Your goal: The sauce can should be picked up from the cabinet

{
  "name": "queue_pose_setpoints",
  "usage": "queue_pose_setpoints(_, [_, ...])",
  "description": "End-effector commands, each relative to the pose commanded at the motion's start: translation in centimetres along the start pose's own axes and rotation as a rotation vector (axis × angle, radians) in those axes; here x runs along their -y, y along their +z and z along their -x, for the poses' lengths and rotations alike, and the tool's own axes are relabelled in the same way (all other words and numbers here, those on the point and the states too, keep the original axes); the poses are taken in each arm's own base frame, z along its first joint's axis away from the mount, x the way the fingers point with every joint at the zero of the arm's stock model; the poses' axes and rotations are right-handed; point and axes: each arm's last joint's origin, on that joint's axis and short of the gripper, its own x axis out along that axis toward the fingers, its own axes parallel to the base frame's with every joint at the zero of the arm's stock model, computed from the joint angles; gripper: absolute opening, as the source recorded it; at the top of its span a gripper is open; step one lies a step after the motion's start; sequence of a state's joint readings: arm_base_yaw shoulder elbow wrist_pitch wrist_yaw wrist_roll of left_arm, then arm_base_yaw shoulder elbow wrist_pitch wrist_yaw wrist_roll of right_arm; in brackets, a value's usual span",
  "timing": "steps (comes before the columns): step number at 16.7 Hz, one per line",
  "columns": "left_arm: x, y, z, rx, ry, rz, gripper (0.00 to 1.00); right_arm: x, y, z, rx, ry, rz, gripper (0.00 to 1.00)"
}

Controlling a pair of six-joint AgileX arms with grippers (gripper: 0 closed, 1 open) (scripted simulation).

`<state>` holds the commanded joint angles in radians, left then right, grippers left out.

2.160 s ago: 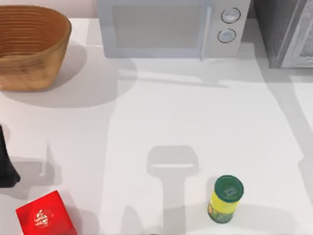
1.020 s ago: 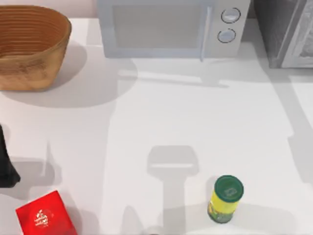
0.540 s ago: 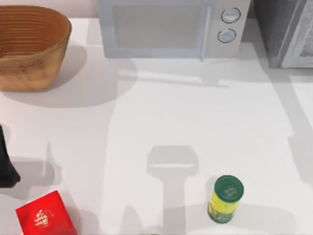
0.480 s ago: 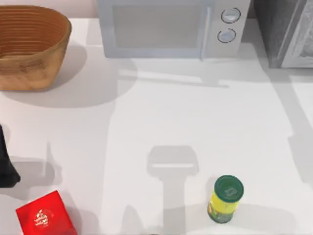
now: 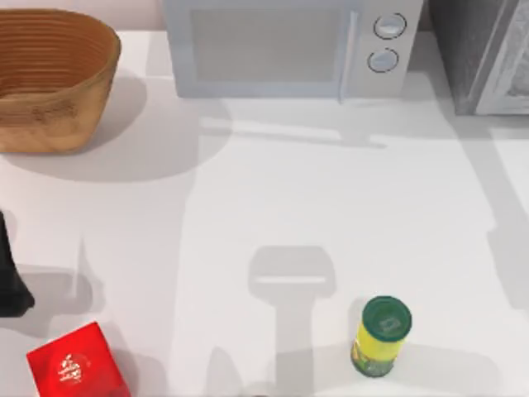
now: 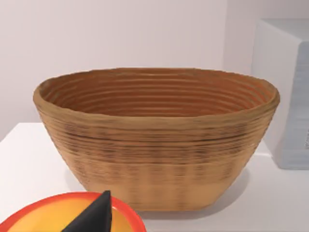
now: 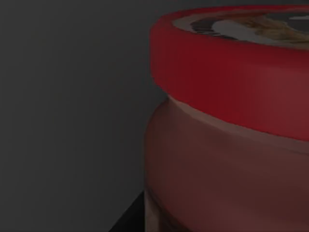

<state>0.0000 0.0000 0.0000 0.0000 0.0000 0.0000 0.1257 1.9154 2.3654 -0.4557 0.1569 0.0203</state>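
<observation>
The left arm (image 5: 10, 277) sits parked at the surface's (image 5: 273, 190) left edge; I cannot tell how its fingers stand. Beyond it stands a woven basket (image 6: 157, 140), and a red box (image 5: 76, 362) lies just beside it. At the far right stands the grey cabinet (image 5: 483, 54). The right wrist view is dim: the sauce can (image 7: 231, 135) looms very close in a dark space. The right fingers' state cannot be told.

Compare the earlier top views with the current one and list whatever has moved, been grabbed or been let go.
Nothing has visibly changed in the top view. The basket, microwave, cabinet, red box and yellow can all sit where they were, and the left arm stays parked at the table's left edge. Nothing in that view was taken hold of or released.
</observation>
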Motion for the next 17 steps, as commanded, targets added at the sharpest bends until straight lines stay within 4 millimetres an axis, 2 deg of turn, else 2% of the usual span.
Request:
queue_pose_setpoints(5, [0.0,0.0,0.0,0.000,0.000,0.000,1.00,-0.1,0.0,0.1,0.000,0.002,-0.002,0.00])
queue_pose_setpoints(7, [0.0,0.0,0.0,0.000,0.000,0.000,1.00,-0.3,0.7,1.4,-0.001,0.000,-0.002,0.00])
queue_pose_setpoints(9, [0.0,0.0,0.0,0.000,0.000,0.000,1.00,-0.5,2.0,4.1,-0.003,0.001,-0.001,0.00])
queue_pose_setpoints(13, [0.0,0.0,0.0,0.000,0.000,0.000,1.00,-0.6,4.9,12.0,0.006,0.005,-0.002,0.00])
queue_pose_setpoints(15, [0.0,0.0,0.0,0.000,0.000,0.000,1.00,-0.3,5.7,15.5,0.008,0.004,-0.003,0.00])
queue_pose_setpoints(17, [0.0,0.0,0.0,0.000,0.000,0.000,1.00,-0.2,5.9,17.6,0.002,0.003,-0.002,0.00])
